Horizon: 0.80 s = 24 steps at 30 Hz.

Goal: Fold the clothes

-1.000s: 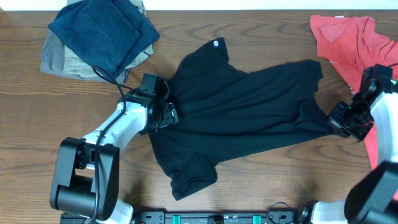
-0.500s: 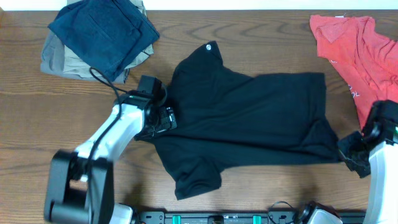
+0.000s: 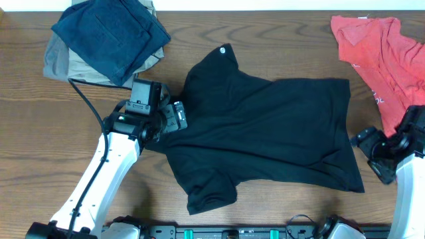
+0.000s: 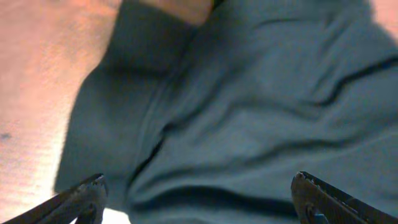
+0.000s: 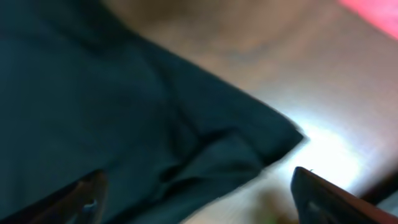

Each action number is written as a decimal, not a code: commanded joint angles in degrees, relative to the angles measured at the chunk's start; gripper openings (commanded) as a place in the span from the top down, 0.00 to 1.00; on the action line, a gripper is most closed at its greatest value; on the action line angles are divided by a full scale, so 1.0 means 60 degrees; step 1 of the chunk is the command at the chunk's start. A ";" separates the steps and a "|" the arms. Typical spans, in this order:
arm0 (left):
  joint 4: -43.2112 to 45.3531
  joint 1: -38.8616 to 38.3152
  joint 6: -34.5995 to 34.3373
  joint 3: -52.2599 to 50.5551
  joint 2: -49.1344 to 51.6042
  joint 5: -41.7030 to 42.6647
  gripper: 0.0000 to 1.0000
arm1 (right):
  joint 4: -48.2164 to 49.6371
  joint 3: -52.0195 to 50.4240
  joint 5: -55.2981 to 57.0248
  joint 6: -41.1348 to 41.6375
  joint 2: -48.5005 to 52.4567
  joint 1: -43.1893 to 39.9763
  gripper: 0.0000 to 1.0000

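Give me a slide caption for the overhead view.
Black soft-fabric garment lying flat on the brown wooden table, open left claw at one end, open right claw beside the other.

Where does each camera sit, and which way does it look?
Overhead: above the table, facing down on the black garment, left gripper and right gripper.
Left wrist: on the left arm, facing down at garment folds; own fingers show.
Right wrist: on the right arm, facing a garment corner; own fingers show.
Shared: all see the garment.
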 commanded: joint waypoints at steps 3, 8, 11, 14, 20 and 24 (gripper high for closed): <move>0.0816 0.0033 -0.0040 0.0007 0.0590 0.0772 0.11 | 0.1122 -0.0106 -0.1559 -0.0736 -0.0091 0.0743 0.36; 0.1676 0.0033 -0.0546 0.0007 0.1453 0.0597 0.26 | 0.2277 -0.0189 -0.0973 0.0091 0.0219 0.1741 0.86; 0.1993 0.0033 -0.0787 0.0007 0.2065 0.0597 0.26 | 0.2477 -0.0189 -0.0127 0.0455 0.0718 0.2200 0.94; 0.2204 0.0033 -0.0776 0.0007 0.2568 0.0590 0.26 | 0.2696 -0.0189 -0.0029 0.0455 0.1457 0.2539 0.99; 0.2965 0.0033 -0.0780 0.0007 0.3537 0.0601 0.53 | 0.3297 -0.0189 -0.0652 0.0517 0.3100 0.2874 0.99; 0.3330 0.0033 -0.0780 0.0007 0.4065 0.0605 0.86 | 0.3679 -0.0189 -0.1249 0.0517 0.3785 0.2976 0.99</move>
